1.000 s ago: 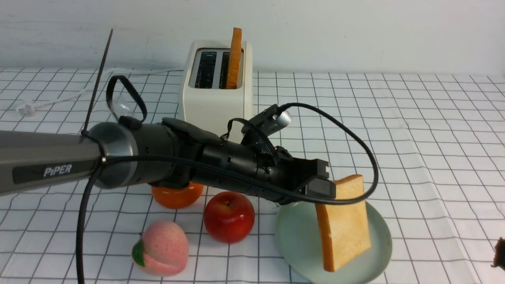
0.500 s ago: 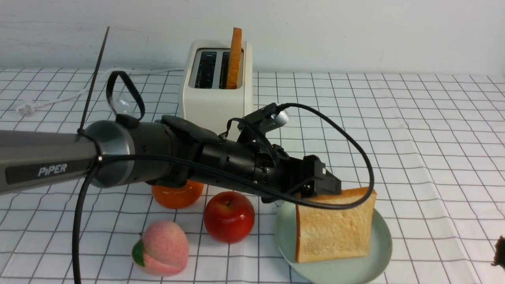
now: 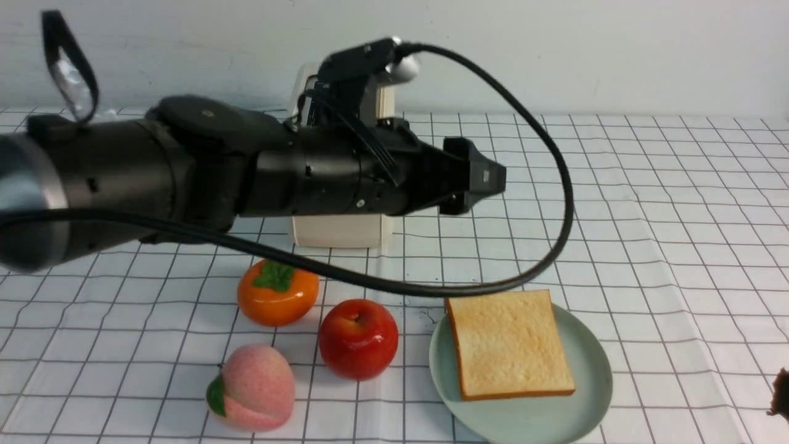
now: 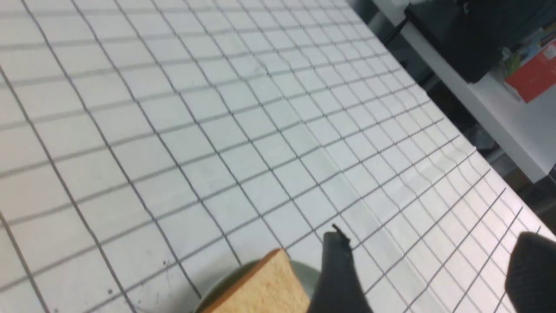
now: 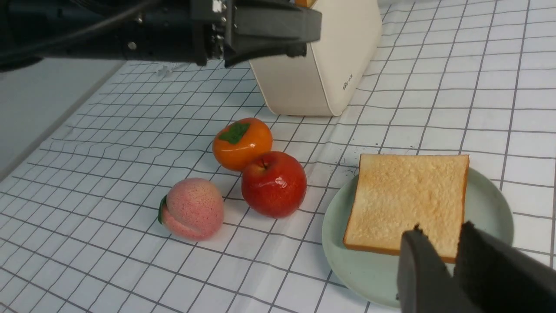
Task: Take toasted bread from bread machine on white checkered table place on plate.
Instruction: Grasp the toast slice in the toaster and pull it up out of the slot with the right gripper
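Your left tool (image 3: 478,182) hangs in the air in front of the bread machine (image 3: 336,231), well above the bench (image 3: 678,216). In the left wrist view its 2 fingers (image 4: 339,269) stand wide apart with nothing between them, so it grips nothing.

1 slice of toasted bread (image 3: 508,342) lies flat, face up, on the plate (image 3: 585,394). The slice sits toward the plate's left side, and its far edge reaches past the rim on the side nearest the bread machine. The left tool is clear of the slice and does not touch it.

The bread machine stands upright behind the arm, which hides most of it from the front. In the right wrist view a crust sliver (image 5: 305,2), orange-brown, shows at the machine's top, but you cannot tell from so little how that piece sits.

Your right tool (image 5: 443,229) hovers well above the bench, to the right of the plate. Its fingers are only slightly parted and hold nothing. From the front only a dark tip of it shows at the right edge.

Left of the plate lie 3 fruits: a red apple (image 3: 357,339) just beside the rim, an orange persimmon (image 3: 277,293) behind it, and a pink peach (image 3: 256,387) nearest you. A black cable (image 3: 555,185) loops from the left wrist camera down over the bench.
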Controlling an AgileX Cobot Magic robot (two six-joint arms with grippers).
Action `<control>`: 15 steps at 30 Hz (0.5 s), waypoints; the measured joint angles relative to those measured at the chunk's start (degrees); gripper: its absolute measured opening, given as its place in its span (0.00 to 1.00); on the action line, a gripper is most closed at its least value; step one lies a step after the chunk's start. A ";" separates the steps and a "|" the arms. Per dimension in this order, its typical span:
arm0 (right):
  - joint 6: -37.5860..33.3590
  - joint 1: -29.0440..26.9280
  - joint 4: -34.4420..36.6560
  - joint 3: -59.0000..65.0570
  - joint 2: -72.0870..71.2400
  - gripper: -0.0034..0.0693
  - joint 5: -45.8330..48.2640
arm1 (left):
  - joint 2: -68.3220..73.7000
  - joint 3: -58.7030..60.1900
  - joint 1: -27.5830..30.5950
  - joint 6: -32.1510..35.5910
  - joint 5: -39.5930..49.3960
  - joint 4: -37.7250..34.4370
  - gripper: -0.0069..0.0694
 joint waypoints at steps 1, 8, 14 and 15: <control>0.00 0.00 0.00 0.00 0.00 0.23 0.00 | -1.58 0.00 0.00 0.34 -0.22 0.00 0.61; 0.00 0.00 0.01 0.00 0.00 0.23 0.00 | -11.96 0.20 0.00 -0.36 0.29 8.33 0.07; 0.00 0.00 -0.84 -2.40 2.83 0.23 3.12 | -24.69 6.57 0.00 -10.88 -0.19 21.69 0.07; 0.00 0.00 -1.15 -3.57 4.14 0.23 4.32 | -27.79 9.19 0.00 -13.26 -0.50 24.54 0.07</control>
